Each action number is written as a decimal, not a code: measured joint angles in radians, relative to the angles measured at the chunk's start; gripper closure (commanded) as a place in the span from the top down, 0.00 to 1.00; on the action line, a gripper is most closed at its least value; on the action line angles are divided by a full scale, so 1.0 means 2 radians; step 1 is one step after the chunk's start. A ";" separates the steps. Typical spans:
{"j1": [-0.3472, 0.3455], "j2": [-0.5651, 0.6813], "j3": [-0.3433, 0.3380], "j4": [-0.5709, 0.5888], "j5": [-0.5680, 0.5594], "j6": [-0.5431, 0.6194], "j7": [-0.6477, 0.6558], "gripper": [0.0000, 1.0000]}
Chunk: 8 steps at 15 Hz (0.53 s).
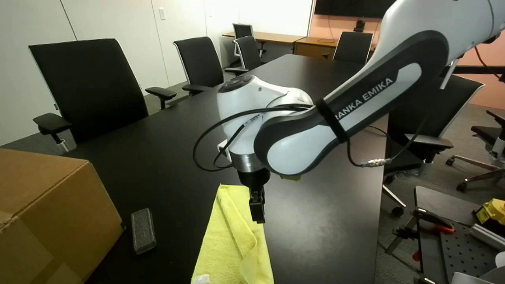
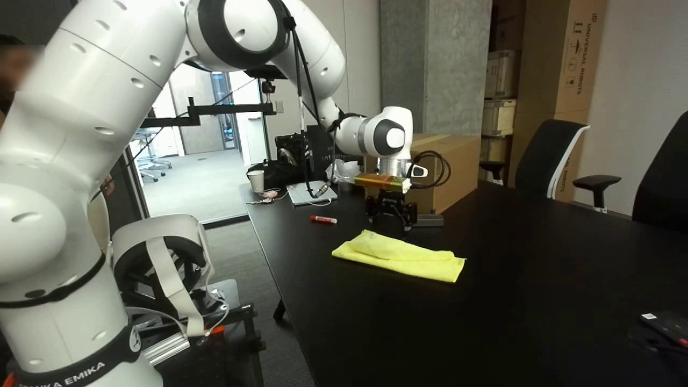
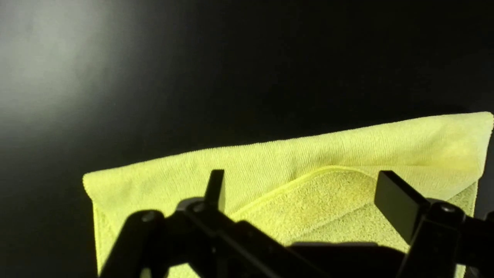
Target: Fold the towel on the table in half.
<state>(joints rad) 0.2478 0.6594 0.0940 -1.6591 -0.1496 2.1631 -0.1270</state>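
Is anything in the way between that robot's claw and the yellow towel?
Nothing visible is. In the wrist view, the gripper is open, with the towel in plain sight beyond it. In an exterior view, the cardboard box and a gray block sit off to the side.

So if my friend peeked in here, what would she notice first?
Probably the big white robot arm, stretching over the long black table. Next, the bright yellow towel lying on the table, partly folded, with the open gripper over it in the wrist view. Then maybe the brown cardboard box, also on the table.
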 measured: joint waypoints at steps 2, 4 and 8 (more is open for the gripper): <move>-0.001 -0.006 0.006 -0.029 -0.007 0.055 -0.019 1.00; -0.005 -0.008 0.015 -0.051 -0.010 0.100 -0.044 1.00; -0.032 -0.008 0.051 -0.075 -0.008 0.141 -0.126 1.00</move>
<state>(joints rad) 0.1841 0.6439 0.1959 -1.8091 -0.1666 2.4442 -0.3792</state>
